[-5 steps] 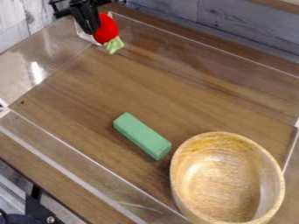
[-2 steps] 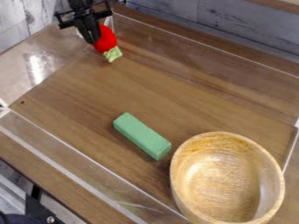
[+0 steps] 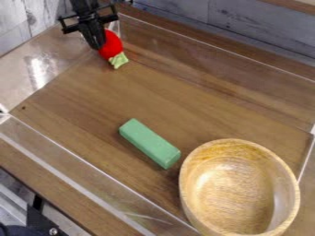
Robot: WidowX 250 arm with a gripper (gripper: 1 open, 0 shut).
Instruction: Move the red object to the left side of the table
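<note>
The red object is a small bright red strawberry-like toy with a light green leafy end pointing down toward the table. It sits at the far left corner of the brown wood-grain top. My dark gripper comes in from above and is shut on the toy's upper part. The leafy end looks at or just above the wood; I cannot tell whether it touches.
A flat green rectangular block lies near the middle front. A large wooden bowl stands at the front right corner. Low clear acrylic walls edge the tabletop, one close behind and left of the gripper.
The gripper and the red toy have shifted slightly toward the front and lower, nearer the tabletop. The block and bowl have not moved.
</note>
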